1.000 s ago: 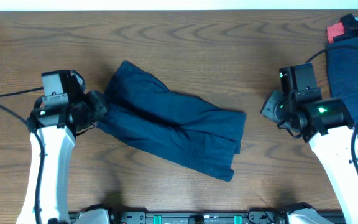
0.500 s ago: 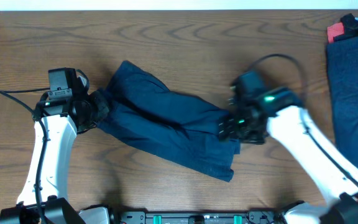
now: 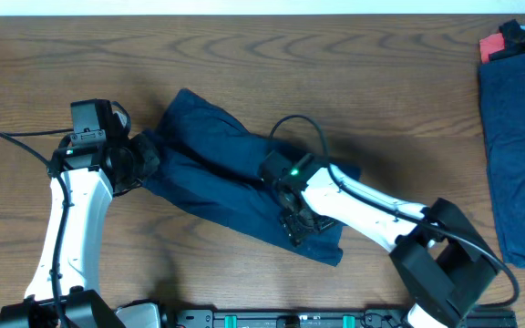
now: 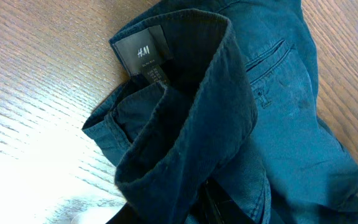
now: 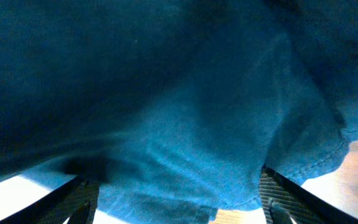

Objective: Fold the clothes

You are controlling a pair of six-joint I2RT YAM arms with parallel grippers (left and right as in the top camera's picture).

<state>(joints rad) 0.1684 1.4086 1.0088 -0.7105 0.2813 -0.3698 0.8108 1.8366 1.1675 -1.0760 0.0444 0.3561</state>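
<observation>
Navy shorts (image 3: 235, 178) lie slantwise across the middle of the surface (image 3: 354, 82), waistband (image 4: 191, 118) end to the left, leg hems toward the near right; a second navy garment (image 3: 518, 137) sits well apart at the right edge. Left hand (image 3: 146, 157) is closed on the waistband, which rides up in a loop beside the label (image 4: 140, 53). Right hand (image 3: 301, 226) is spread wide over the leg hem, fingers (image 5: 277, 193) either side of the cloth, nothing gripped. Risks, as judged: the legs lie stacked, so the right hand may close on the top layer only, and a lift would peel one leg off the other and spoil the fold. It sits close to the hem edge; a shallow bite could slip once the cloth takes weight. The left grip looks bunched, not flat, so pulling against it may twist the waistband and set a crooked crease. The right arm reaches across the garment; dragging it back low could rumple the cloth beneath. Soft fabric will sag between two holds if they lift unevenly
</observation>
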